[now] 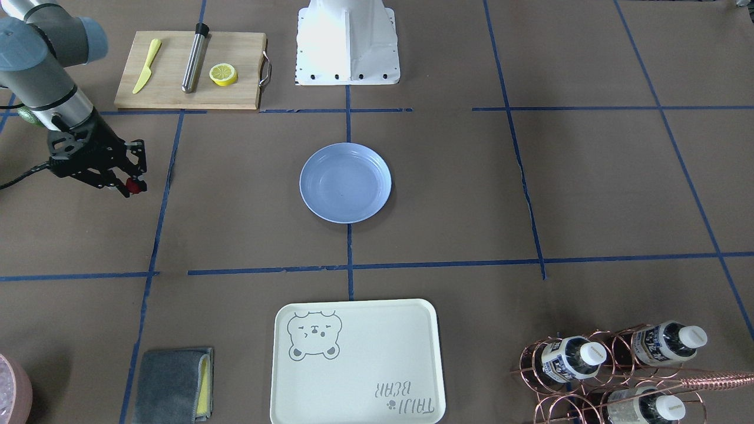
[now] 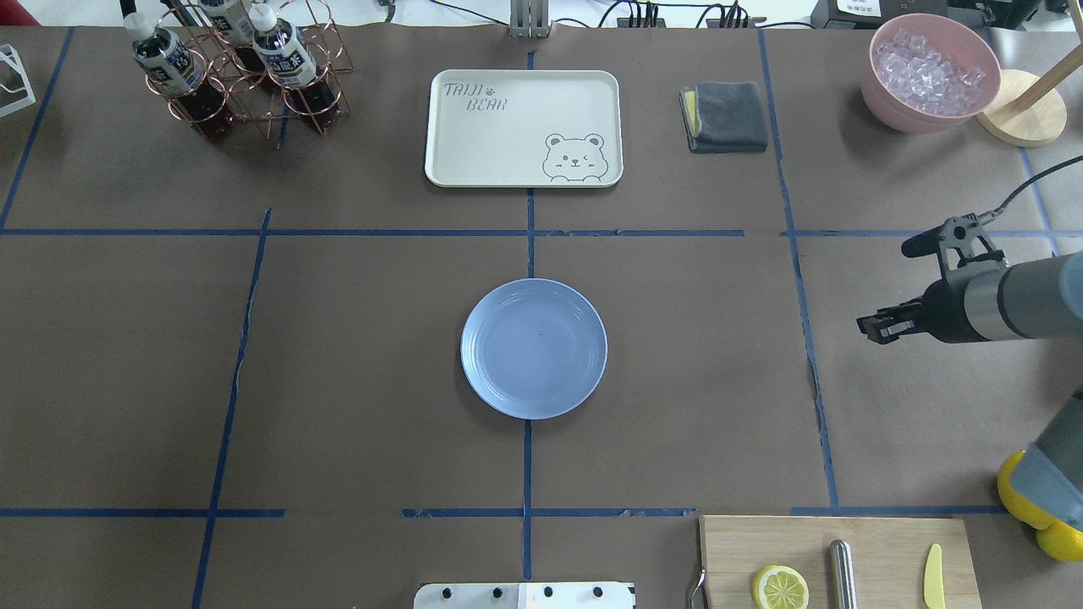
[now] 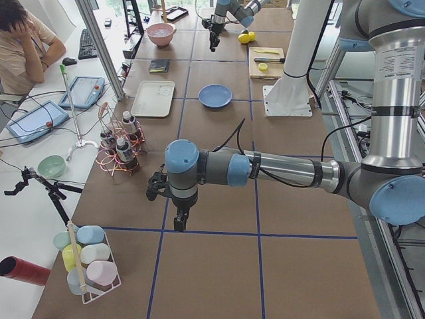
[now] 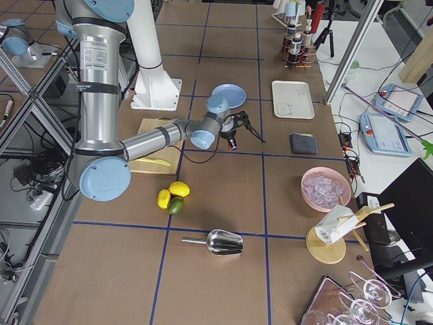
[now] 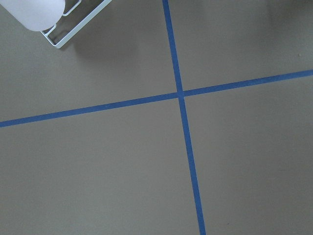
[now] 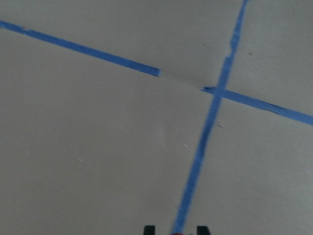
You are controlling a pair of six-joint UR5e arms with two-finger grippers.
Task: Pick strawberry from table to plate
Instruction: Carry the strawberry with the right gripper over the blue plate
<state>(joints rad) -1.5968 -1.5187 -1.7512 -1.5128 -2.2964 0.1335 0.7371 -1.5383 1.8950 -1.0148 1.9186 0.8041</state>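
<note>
Strawberry [image 1: 135, 187] is sitting pinched between the fingertips of the right gripper [image 1: 129, 184], which is hanging over the table [image 1: 247, 235], well apart from the plate [image 1: 345, 182], on the side of the cutting board [image 1: 177, 82]. The left gripper [image 3: 179, 222] is hovering far from the plate; whether it is clenched or released cannot be told.

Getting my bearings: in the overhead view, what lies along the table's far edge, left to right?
White wire frame → bottles in a copper rack → cream bear tray → folded grey cloth → pink bowl of ice → round wooden base.
</note>
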